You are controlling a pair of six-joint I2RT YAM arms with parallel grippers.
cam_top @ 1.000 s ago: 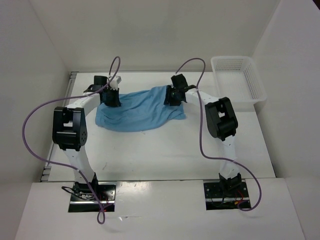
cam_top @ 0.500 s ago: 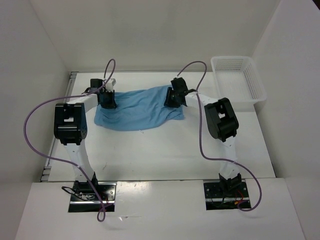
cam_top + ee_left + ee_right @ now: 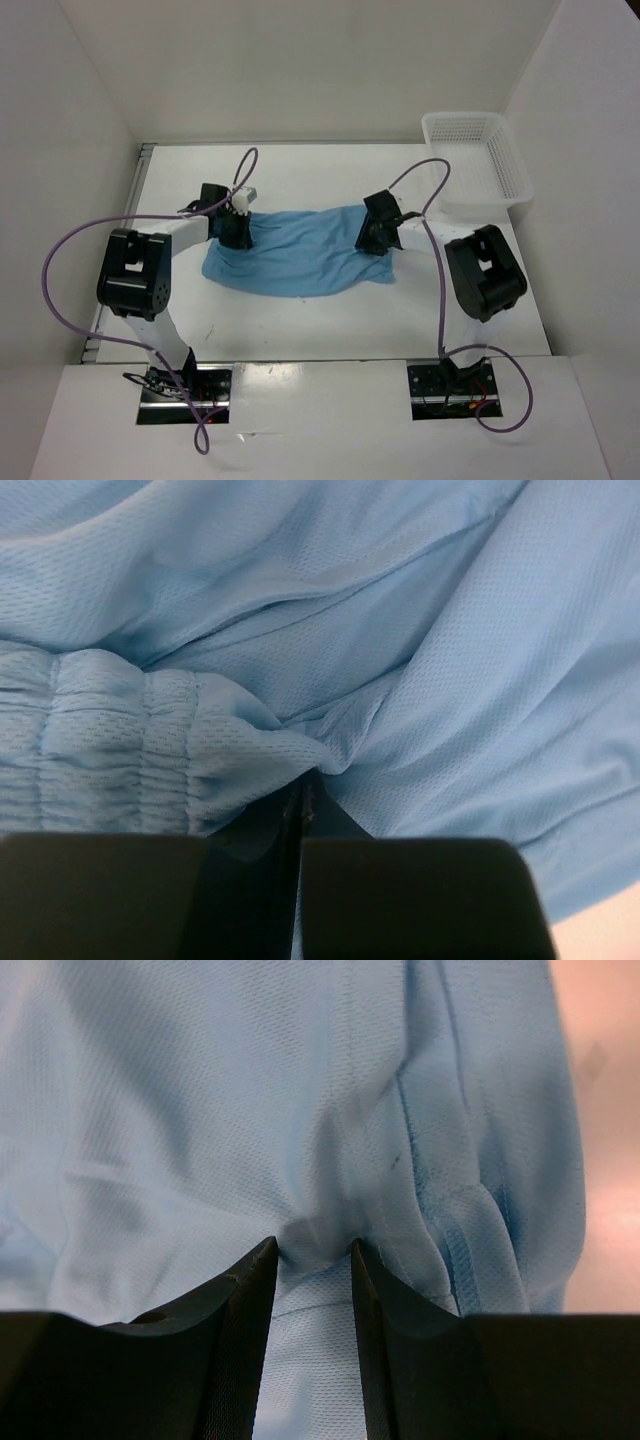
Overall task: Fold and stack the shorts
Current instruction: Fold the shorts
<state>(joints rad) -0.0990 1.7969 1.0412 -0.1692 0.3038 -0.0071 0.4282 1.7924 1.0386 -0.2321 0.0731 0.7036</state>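
1. My left pincer (image 3: 303, 802) is pressed together on a pinch of the shorts (image 3: 300, 262), right beside the gathered waistband (image 3: 100, 730).
2. My right pincer (image 3: 312, 1252) has a bunch of the fabric wedged inside it. The gap is narrow, so I judge it clamped, though the fold hides the contact itself.
3. Over the last second both my arms have drawn back toward their bases. The shorts have slid with them from the far part of the surface (image 3: 300, 330) to its middle, stretched between my two pincers.
4. The white basket (image 3: 480, 160) stands well apart at the far right.
5. I read this as dragging the cloth flat and within reach. No fold is made yet.
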